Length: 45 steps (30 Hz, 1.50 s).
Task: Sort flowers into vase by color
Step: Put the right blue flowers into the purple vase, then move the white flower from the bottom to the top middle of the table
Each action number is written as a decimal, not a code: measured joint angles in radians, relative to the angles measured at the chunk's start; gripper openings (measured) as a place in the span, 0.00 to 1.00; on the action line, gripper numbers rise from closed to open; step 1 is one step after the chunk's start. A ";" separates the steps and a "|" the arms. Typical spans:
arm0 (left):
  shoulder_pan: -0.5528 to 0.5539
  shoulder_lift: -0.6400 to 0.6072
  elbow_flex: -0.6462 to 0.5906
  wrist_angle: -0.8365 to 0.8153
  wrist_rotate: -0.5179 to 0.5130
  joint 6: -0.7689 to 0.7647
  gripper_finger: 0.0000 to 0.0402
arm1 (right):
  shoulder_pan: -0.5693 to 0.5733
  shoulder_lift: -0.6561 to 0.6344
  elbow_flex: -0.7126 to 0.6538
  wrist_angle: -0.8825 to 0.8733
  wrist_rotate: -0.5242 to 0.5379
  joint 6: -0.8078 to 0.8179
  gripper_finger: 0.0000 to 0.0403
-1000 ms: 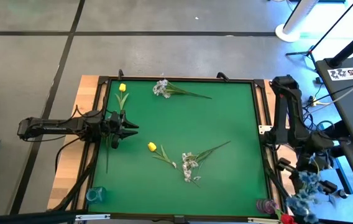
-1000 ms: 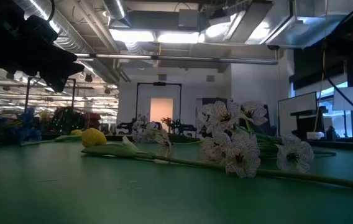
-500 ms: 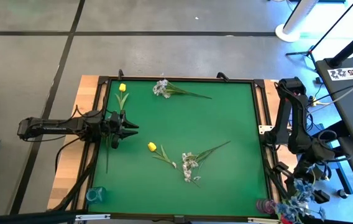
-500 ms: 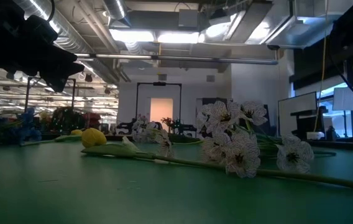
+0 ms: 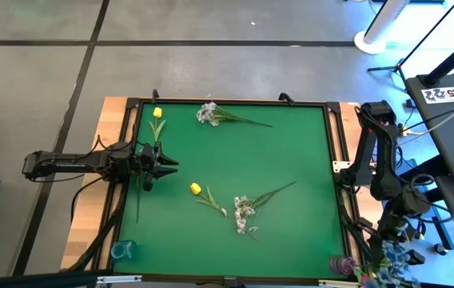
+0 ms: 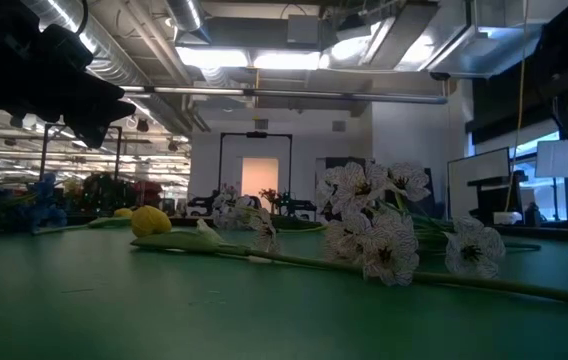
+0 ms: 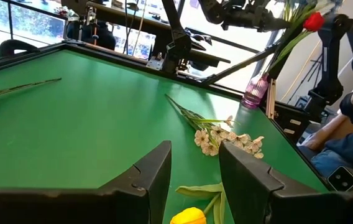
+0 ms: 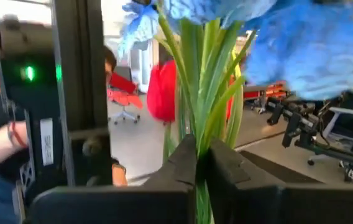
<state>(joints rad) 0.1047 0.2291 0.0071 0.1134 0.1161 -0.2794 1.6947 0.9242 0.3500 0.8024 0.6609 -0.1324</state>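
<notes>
Since a second ago, our right gripper [image 8: 196, 163] has carried its clamped blue spray [image 5: 393, 258] down beside the pink vase [image 5: 340, 265]. Left gripper [image 7: 192, 177] waits open. Two yellow tulips [image 5: 196, 189] and two white sprays [image 5: 244, 210] remain unsorted.

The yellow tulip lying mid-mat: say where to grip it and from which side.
Grip the yellow tulip on its thin green stem just behind the bloom, coming straight down. It lies flat, stem running diagonally; close across it, clear of the white blossom spray.
</notes>
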 joint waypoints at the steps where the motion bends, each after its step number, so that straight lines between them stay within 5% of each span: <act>1: 0.000 0.000 0.000 0.000 0.000 0.000 0.33 | 0.000 0.008 0.000 -0.002 0.001 0.009 0.06; 12: 0.000 0.000 0.000 0.000 0.000 0.000 0.33 | 0.000 0.004 0.073 -0.144 0.026 0.210 0.29; 19: 0.000 0.000 0.000 0.000 0.000 0.000 0.33 | 0.000 -0.003 0.268 -0.700 0.051 0.486 0.40; 36: 0.000 0.000 0.000 0.000 0.000 0.000 0.33 | 0.000 -0.004 0.801 -1.921 -0.250 1.391 0.43; 45: 0.000 0.000 0.000 0.000 0.000 0.000 0.33 | -0.085 0.002 0.837 -2.132 0.011 1.352 0.43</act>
<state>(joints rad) 0.1047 0.2291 0.0071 0.1134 0.1158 -0.2794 1.6099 0.9259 1.1866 -1.3296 0.6716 1.2195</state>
